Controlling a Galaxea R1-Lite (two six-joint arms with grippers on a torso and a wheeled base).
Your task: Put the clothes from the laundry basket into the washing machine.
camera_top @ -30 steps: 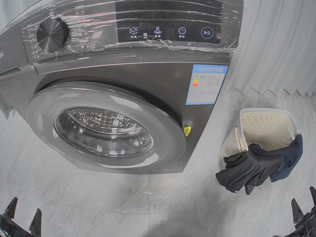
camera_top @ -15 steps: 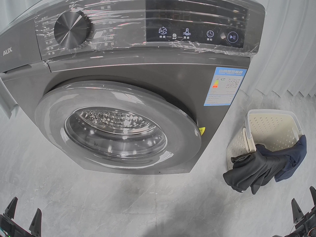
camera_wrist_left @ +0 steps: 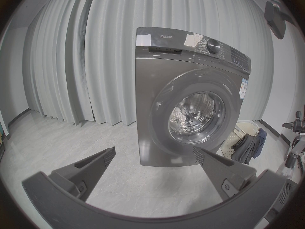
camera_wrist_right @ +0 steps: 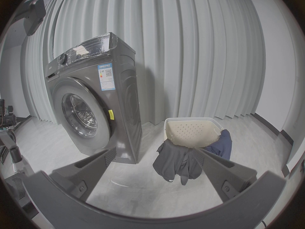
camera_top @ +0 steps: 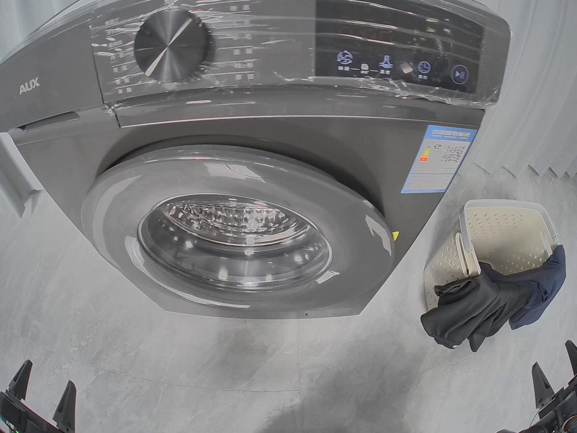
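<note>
The whole robot has moved: the whole scene slides toward 3 o'clock compared with a second ago, while the clothes, basket and machine keep their places relative to one another.

A dark grey garment (camera_top: pixel 469 314) hangs over the near rim of the laundry basket (camera_top: pixel 511 207) and spills onto the floor (camera_top: pixel 180 344). A navy garment (camera_top: pixel 544 287) is draped over the same rim just beside it, on the 3 o'clock side, and the two touch. The rest of the basket shows bare perforated plastic, so these two look like the whole load. The basket stands upright, and it sits on the floor just beside the washing machine (camera_top: pixel 288 133), at about 4 o'clock from the door (camera_top: pixel 372 236).

That round door is shut, and the drum behind its glass looks empty. By this reading nothing of the task is done yet: the door has to be opened, each garment picked up and carried into the drum.

At 7 o'clock in the head view is the left gripper (camera_top: pixel 47 377), with the right gripper (camera_top: pixel 553 359) at 5 o'clock. Both are low, well apart from clothes and machine. Their jaws are spread and empty. A pale pleated curtain (camera_top: pixel 535 91) hangs behind everything.
</note>
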